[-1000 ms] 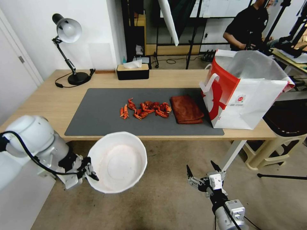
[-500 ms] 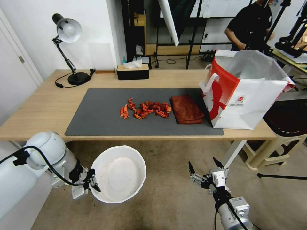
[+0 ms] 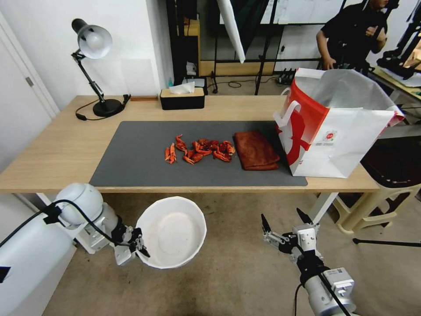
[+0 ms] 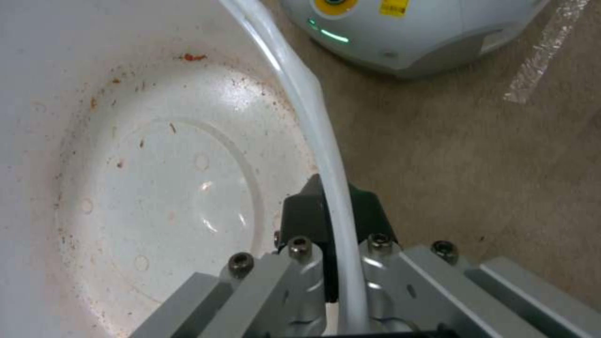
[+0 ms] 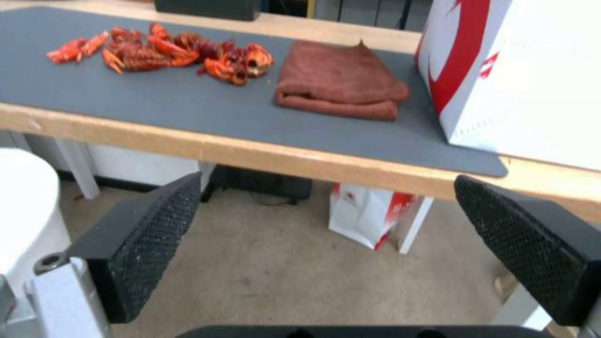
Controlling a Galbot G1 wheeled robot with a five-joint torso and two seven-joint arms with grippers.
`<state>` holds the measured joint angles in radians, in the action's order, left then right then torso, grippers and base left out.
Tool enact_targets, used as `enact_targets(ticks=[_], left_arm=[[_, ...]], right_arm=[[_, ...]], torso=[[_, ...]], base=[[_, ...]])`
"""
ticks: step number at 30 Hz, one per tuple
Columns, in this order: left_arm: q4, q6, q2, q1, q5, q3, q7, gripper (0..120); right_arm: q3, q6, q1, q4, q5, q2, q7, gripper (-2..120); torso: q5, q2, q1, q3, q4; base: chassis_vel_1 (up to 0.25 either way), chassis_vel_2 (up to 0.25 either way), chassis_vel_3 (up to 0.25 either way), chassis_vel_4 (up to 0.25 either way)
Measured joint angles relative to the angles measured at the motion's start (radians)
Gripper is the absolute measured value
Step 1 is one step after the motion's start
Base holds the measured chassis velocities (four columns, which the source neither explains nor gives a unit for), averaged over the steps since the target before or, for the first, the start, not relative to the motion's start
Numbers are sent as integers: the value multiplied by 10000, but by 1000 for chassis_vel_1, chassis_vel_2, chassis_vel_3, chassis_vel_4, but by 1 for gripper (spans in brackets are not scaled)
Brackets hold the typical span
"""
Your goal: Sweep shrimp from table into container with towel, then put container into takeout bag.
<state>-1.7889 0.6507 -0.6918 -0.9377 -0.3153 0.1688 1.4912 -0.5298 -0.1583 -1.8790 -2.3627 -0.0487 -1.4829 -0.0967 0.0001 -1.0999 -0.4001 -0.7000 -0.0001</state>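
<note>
White plastic container [image 3: 172, 231] hangs below the table [image 3: 52, 145] edge, its rim pinched by the left gripper [image 3: 141, 250]. Shrimp [image 3: 199, 150] lie heaped on the mat beside the folded towel [image 3: 255, 150], near the takeout bag [image 3: 337, 127]. Sweeping has not begun; the right gripper [image 3: 285, 222], spread and empty, likely must reach the towel.

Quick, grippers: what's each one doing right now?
Left gripper: shut on the container rim, below the table edge.
Right gripper: open, empty.
</note>
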Motion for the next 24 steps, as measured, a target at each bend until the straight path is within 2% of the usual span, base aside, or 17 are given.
enact_targets(ticks=[5,9,17,24], left_arm=[[610,115,-426,182,-429,-228,-275,0],[723,186,-590,243,-682,-249,-608,0],[626,284,-658,318,-1113,-216,-1258,0],[500,275,-598,343,-1205,-168,-1514,0]], right_arm=[[-8,-76,-172,-489,260,1,-7,100],[-42,-143,-103,-810,850,6,86,100],[-144,150,1003,-541,2444,191,203,100],[-221,156,2456,213,3384,830,238,100]], torso=[[-1,0,0,0,0],[-1,0,1,0,0],[0,0,0,0,0],[1,0,1,0,2]], base=[[0,0,0,0],[0,0,0,0],[0,0,0,0],[0,0,0,0]])
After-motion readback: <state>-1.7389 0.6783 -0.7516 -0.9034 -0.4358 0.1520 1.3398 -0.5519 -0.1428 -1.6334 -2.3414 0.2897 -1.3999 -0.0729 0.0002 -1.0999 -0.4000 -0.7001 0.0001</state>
